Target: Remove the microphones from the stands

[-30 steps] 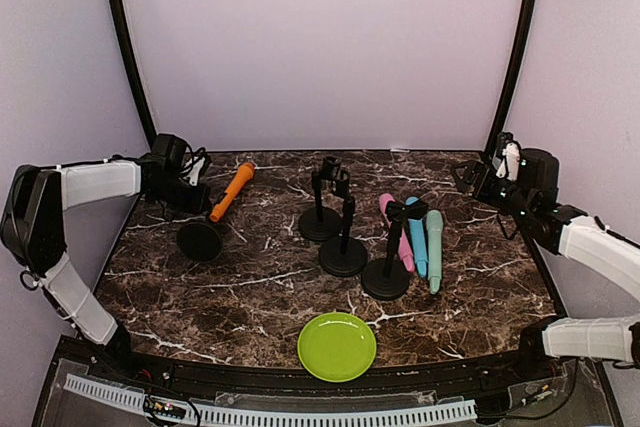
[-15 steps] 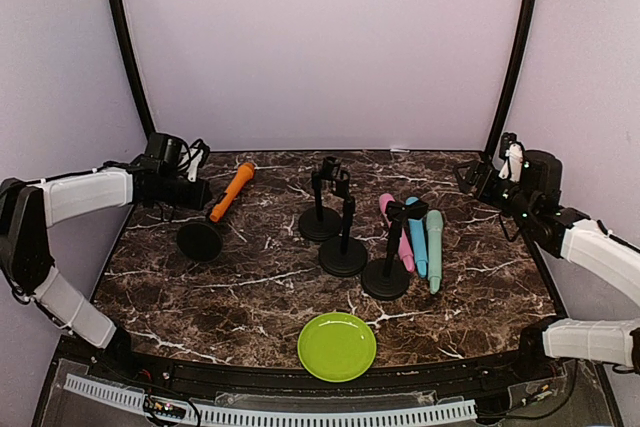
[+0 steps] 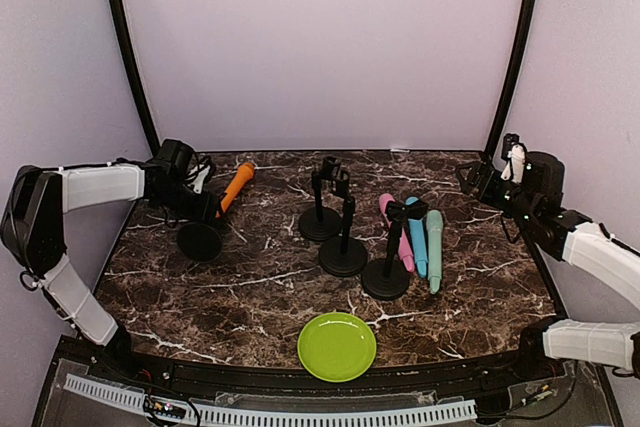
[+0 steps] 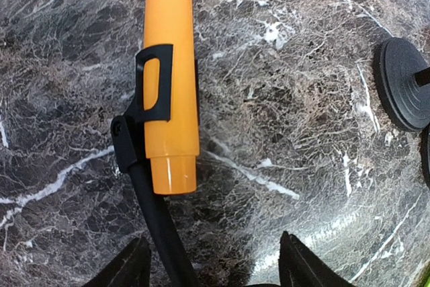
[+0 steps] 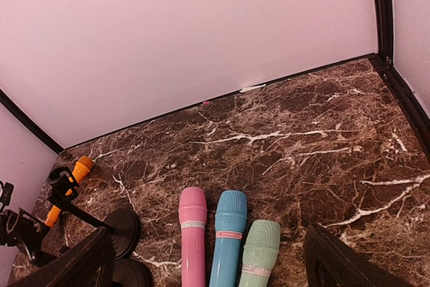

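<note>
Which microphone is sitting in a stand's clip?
The orange microphone, on the left: a black clip wraps around it. The pink microphone, blue microphone and green microphone lie loose on the table, side by side.

A green plate point(image 3: 337, 346) lies near the front edge of the dark marble counter point(image 3: 230, 297). Right of the middle, a pink microphone point(image 5: 193, 233), a blue microphone point(image 5: 228, 233) and a mint microphone point(image 5: 259, 253) lie side by side. Just left of them stand three empty black stands: the back stand point(image 3: 320, 224), the middle stand point(image 3: 343, 256) and the front stand point(image 3: 385, 279).
</note>
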{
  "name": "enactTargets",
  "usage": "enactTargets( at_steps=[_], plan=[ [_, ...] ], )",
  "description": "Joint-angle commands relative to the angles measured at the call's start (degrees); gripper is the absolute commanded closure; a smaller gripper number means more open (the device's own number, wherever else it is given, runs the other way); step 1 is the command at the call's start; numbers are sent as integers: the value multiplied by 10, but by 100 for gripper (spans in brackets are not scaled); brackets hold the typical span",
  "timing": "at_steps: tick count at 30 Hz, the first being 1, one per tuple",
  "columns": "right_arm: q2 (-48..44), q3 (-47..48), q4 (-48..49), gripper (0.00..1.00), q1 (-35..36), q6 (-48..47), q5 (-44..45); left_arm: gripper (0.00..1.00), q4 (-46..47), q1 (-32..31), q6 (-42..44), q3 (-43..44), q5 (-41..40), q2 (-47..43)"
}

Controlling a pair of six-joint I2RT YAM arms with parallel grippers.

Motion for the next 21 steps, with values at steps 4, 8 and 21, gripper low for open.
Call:
enactTargets(
  at_steps=[4,8,21],
  plan=[
    [4,-1,19,1,-2,4,-3,32,-60,20,-1,54,10,60],
    [1,-5,18,1,-2,4,1,36,-78,22,8,82,13,95],
    [8,-5,22,1,-3,3,4,51,-94,23,5,95,7,156]
  ],
)
